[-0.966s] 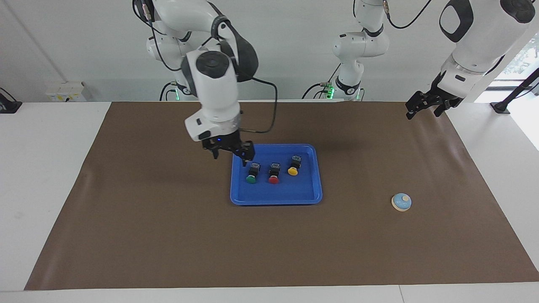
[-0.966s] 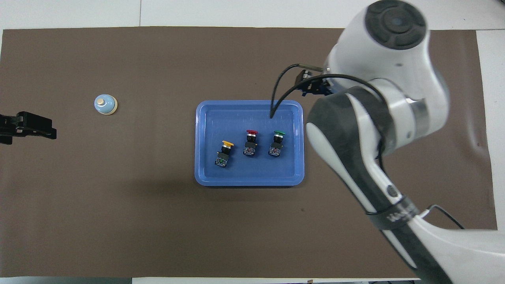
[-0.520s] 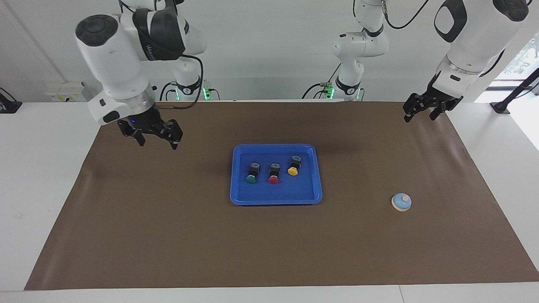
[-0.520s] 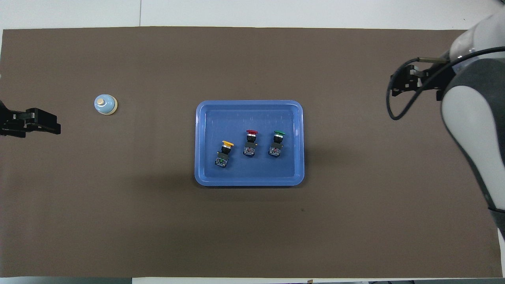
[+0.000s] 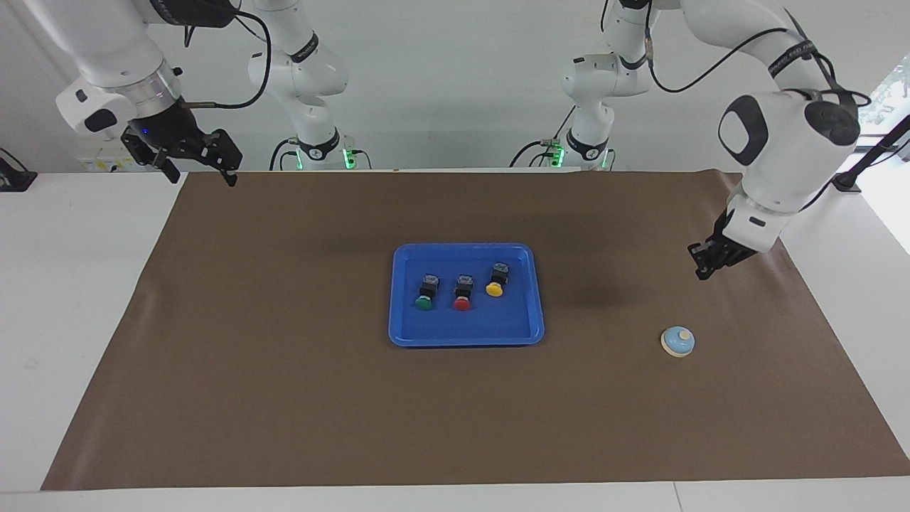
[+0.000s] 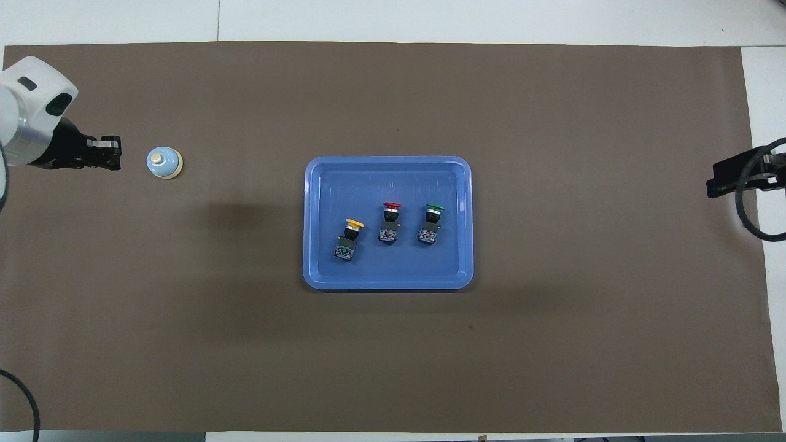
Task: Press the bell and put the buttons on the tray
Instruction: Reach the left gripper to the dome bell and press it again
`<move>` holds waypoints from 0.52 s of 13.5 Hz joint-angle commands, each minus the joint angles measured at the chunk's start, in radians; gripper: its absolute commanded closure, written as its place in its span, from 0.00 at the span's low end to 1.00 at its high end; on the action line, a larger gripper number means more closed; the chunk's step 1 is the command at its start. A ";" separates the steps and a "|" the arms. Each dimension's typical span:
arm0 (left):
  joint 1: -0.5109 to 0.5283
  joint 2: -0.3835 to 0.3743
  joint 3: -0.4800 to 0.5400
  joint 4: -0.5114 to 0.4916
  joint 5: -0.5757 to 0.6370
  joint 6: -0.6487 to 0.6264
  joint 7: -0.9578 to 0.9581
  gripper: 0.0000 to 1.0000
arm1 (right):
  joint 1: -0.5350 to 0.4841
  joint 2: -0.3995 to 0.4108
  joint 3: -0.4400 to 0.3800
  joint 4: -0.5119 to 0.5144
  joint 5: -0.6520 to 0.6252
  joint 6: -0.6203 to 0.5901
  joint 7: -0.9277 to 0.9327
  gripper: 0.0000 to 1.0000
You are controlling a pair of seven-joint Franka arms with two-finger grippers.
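A big brown mat (image 5: 455, 398) covers the white worktop (image 5: 78, 299). In the middle of the mat sits the blue tray (image 5: 466, 334). It lies flat.

Three buttons lie in the tray, in a row, on their sides. The green button (image 5: 425, 293) is toward the right arm's end. The red button (image 5: 463, 293) is in the middle. The yellow button (image 5: 497, 279) is toward the left arm's end and a bit nearer to the robots than the other two. The three do not touch each other. Each has a black body and a round cap, and the caps point away from the robots.

The bell (image 5: 677, 341) stands on the mat toward the left arm's end of the worktop, well apart from the tray. It is light blue with a cream knob on top. Nothing touches it.

The left gripper (image 5: 704, 267) hangs in the air over the mat, near the bell but not on it. Its fingers are pressed together with nothing between them. In the overhead view the left gripper (image 6: 109, 153) shows just beside the bell (image 6: 164, 162).

The right gripper (image 5: 199, 169) is up in the air over the edge of the mat at the right arm's end. Its fingers are spread wide, and it holds nothing. This arm waits.
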State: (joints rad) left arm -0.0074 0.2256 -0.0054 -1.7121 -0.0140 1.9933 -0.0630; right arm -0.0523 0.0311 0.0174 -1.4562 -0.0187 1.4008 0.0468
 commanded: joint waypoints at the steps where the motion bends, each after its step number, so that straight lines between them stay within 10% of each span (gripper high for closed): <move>1: 0.021 0.089 0.004 0.036 -0.009 0.083 -0.014 1.00 | -0.029 -0.029 0.019 -0.070 0.006 0.018 -0.022 0.00; 7: 0.024 0.173 0.004 0.025 -0.007 0.231 -0.015 1.00 | -0.031 -0.031 0.018 -0.067 0.005 0.027 -0.010 0.00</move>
State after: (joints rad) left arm 0.0107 0.3846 -0.0007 -1.6950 -0.0140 2.1963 -0.0701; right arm -0.0548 0.0260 0.0186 -1.4937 -0.0187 1.4056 0.0467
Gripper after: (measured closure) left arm 0.991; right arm 0.000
